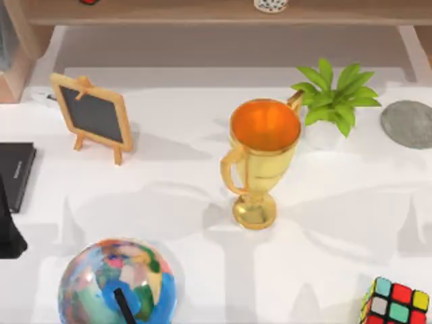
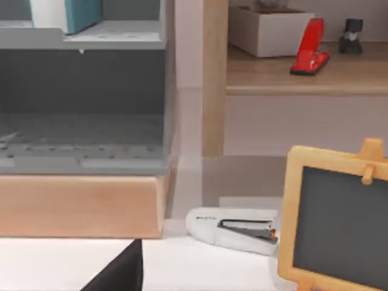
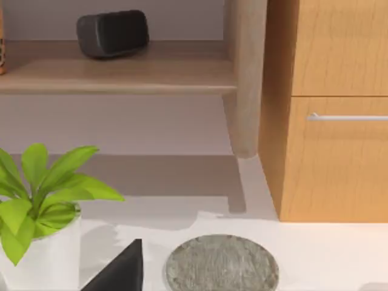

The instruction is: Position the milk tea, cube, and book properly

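Observation:
The cube (image 1: 395, 304), black-framed with red, yellow, teal and white stickers, sits at the table's front right corner. The book (image 2: 79, 12), teal-covered with pale page edges, stands on the top level of a grey shelf unit (image 2: 85, 37). A pale speckled cup base, apparently the milk tea (image 1: 271, 5), shows on the back shelf, cut by the picture's edge. A dark part of my left gripper (image 2: 118, 273) shows low in the left wrist view, facing the shelf unit. A dark part of my right gripper (image 3: 118, 270) sits near the plant, far from the cube.
A gold trophy (image 1: 260, 158) stands mid-table, a small chalkboard easel (image 1: 93, 116) back left, a potted plant (image 1: 334, 101) and a grey stone (image 1: 408, 123) back right. A globe (image 1: 116, 283) is front left, a flat black book (image 1: 15, 172) at the left edge. A white stapler (image 2: 233, 227) lies behind the easel.

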